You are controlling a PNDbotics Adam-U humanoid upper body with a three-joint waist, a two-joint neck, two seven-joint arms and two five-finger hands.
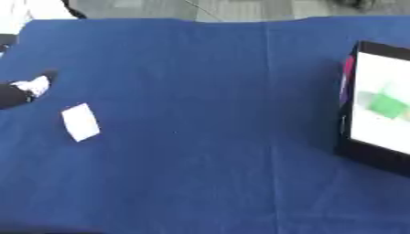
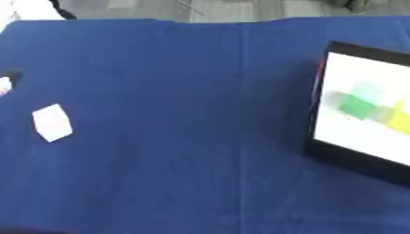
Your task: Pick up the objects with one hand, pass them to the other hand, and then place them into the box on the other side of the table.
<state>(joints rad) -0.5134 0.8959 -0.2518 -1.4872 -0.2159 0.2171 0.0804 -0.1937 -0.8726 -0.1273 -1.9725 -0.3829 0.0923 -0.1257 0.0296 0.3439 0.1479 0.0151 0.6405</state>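
- The left hand (image 1: 24,90) shows at the left edge of the table, black with a white patch; whether its fingers are spread or curled cannot be told.
- It holds nothing visible and lies apart from the white block (image 1: 80,121).
- The white block sits on the blue cloth (image 1: 200,137), just below and right of the hand.
- The box (image 2: 352,160), black-walled with a white floor, sits far right of the white block.
- Inside it lie a green block (image 2: 355,106) and a yellow block (image 2: 399,119).
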